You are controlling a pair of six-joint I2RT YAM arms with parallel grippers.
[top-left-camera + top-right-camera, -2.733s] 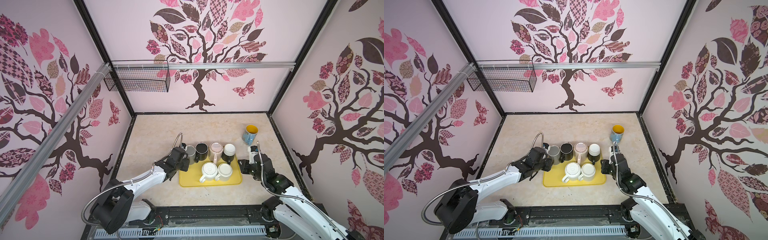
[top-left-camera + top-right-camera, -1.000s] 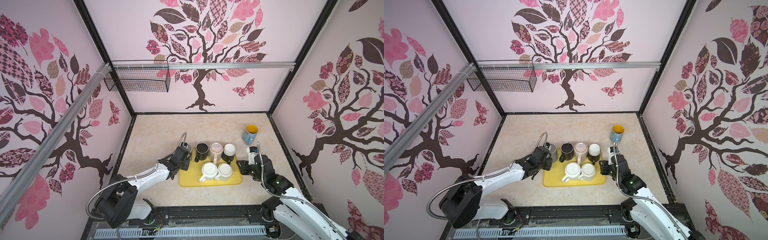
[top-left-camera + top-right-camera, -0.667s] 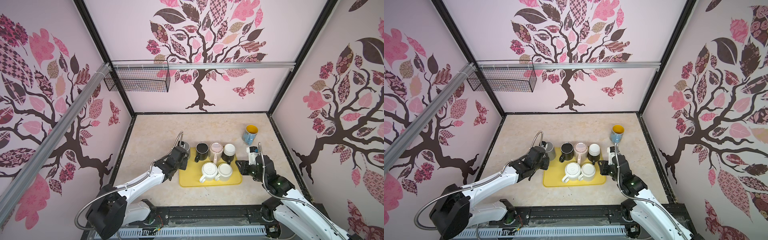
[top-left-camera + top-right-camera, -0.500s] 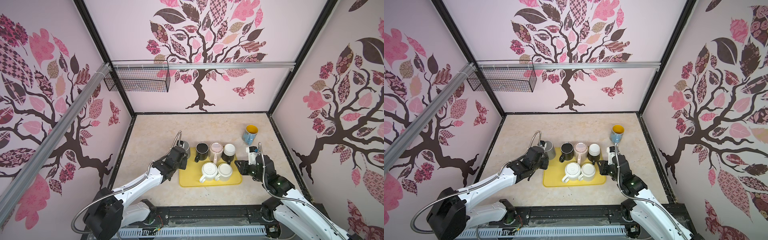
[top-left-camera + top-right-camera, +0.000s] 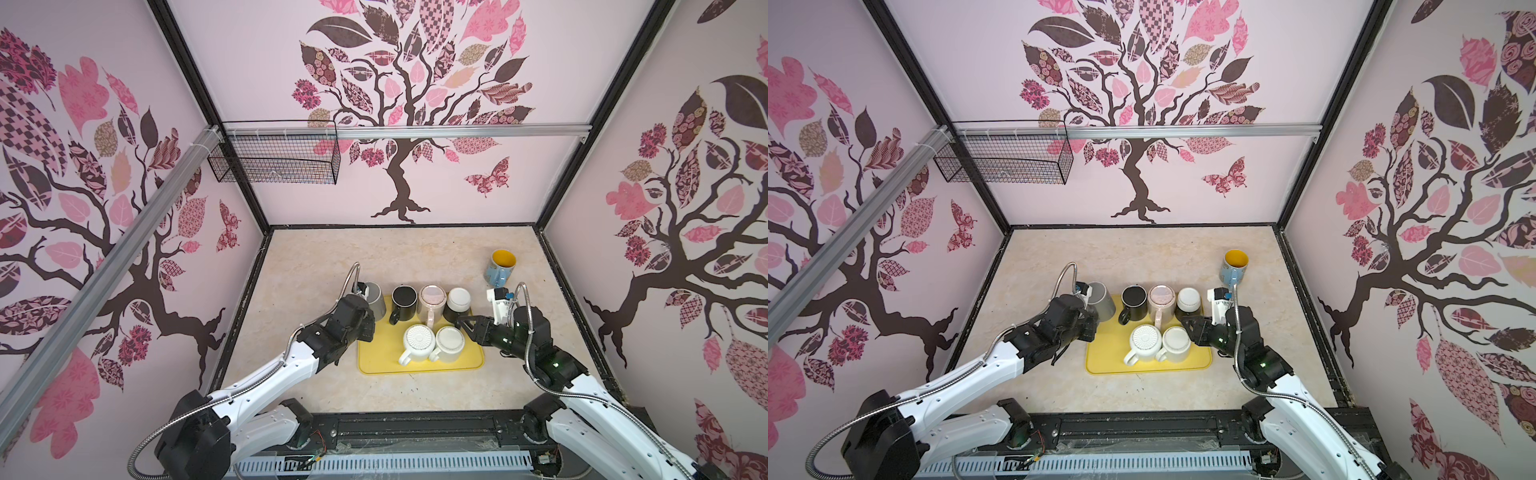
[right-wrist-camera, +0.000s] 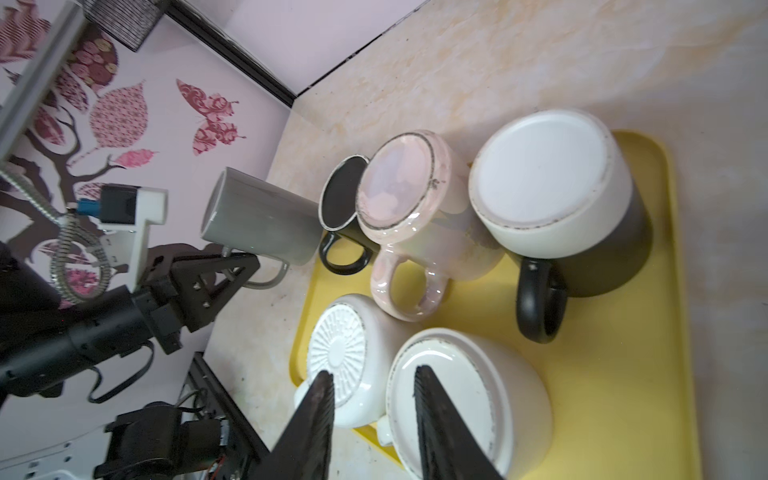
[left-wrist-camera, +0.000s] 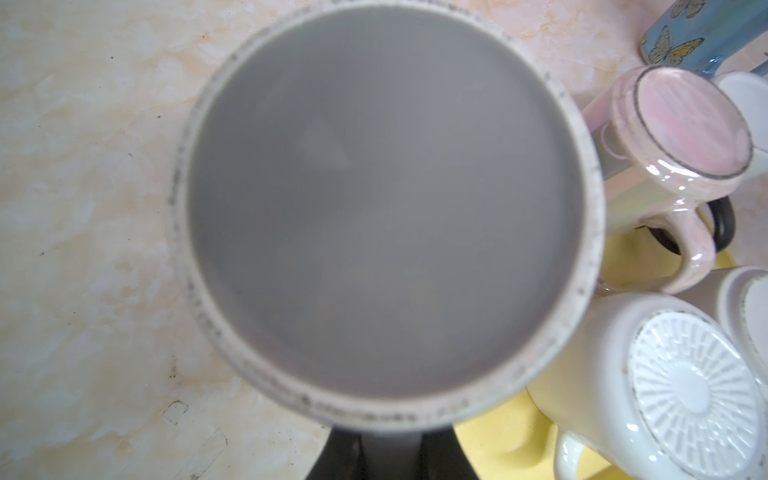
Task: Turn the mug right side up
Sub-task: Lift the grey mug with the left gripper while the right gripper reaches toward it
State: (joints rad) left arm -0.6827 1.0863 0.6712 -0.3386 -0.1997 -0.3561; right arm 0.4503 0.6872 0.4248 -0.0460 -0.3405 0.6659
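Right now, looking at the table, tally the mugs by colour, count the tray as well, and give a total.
Grey mug: 1
Black mug: 1
Pink mug: 1
White-and-black mug: 1
White mugs: 2 (ribbed white mug, plain white mug)
Blue mug: 1
Yellow tray: 1
Total: 8 things, 7 of them mugs

Plain glossy grey mug [image 5: 375, 300], base turned up, handle on the near side, at the far left corner of the yellow tray [image 5: 382, 362].
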